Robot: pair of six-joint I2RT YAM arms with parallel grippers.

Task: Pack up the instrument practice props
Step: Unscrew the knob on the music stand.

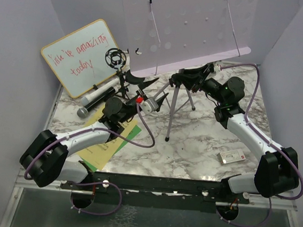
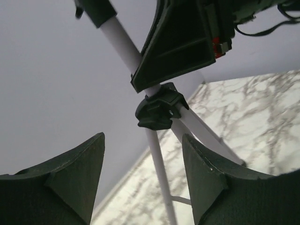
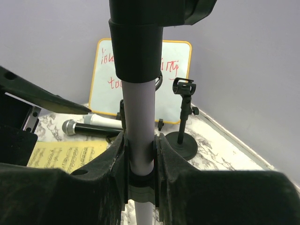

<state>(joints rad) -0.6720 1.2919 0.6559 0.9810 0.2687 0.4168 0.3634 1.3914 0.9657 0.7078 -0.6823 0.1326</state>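
Observation:
The lilac perforated music rack (image 1: 198,21) stands at the back on a pale pole with splayed white legs (image 1: 172,113). My right gripper (image 1: 183,77) is shut on that pole (image 3: 140,108), one finger on each side. My left gripper (image 2: 143,137) is open, nothing between its fingers, and faces the black leg hub (image 2: 157,112) a short way off. Two microphones (image 1: 96,102) lie by the whiteboard. The black mic tripod with its ring mount (image 1: 115,58) and the round-base mic holder (image 3: 183,140) stand near them. Green and yellow music sheets (image 1: 108,141) lie under the left arm.
A wood-framed whiteboard (image 1: 79,55) with red writing leans at the back left. A small flat white device (image 1: 232,155) lies on the marble table (image 1: 191,149) at the front right. Grey walls close in the back and both sides.

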